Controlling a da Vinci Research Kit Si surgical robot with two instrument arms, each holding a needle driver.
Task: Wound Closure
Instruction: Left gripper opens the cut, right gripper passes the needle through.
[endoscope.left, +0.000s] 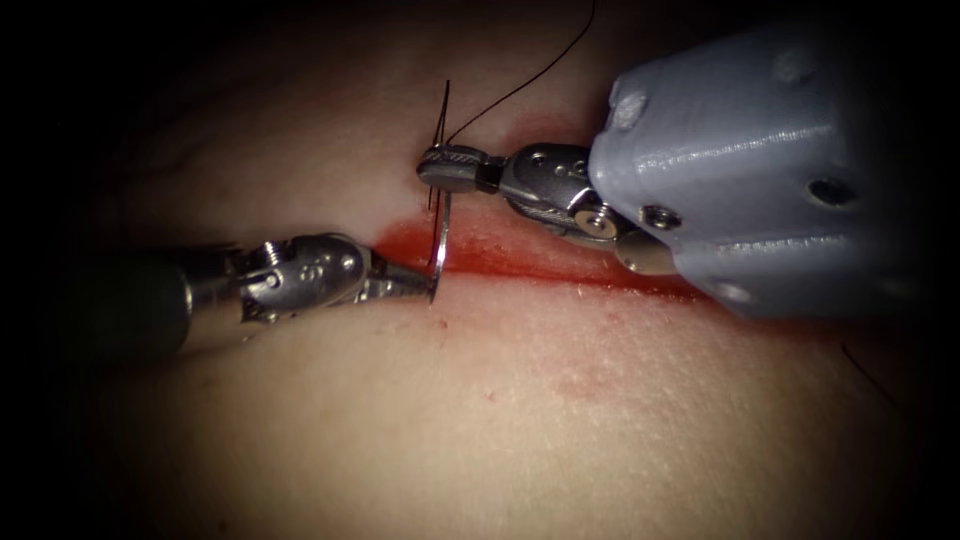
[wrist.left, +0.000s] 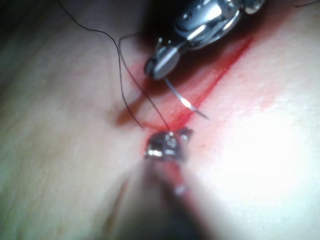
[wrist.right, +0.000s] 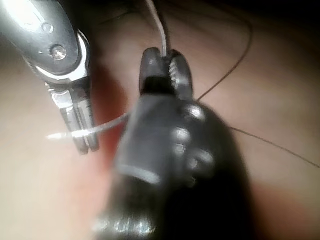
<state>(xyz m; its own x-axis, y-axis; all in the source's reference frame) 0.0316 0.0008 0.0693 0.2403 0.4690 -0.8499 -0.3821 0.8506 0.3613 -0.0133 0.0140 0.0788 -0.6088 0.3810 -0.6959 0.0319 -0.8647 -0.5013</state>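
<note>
Two pincers, left pincer (endoscope.left: 425, 290) and right pincer (endoscope.left: 440, 165); only the right pinches the needle (endoscope.left: 441, 235).

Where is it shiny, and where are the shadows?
Endoscope view: light falls on the middle of the tissue, and the edges are dark. Left wrist view: glare on the needle, held over the cut by the right tool; the right tool casts a shadow. Right wrist view: the left tool gleams, near the free tip.
</note>
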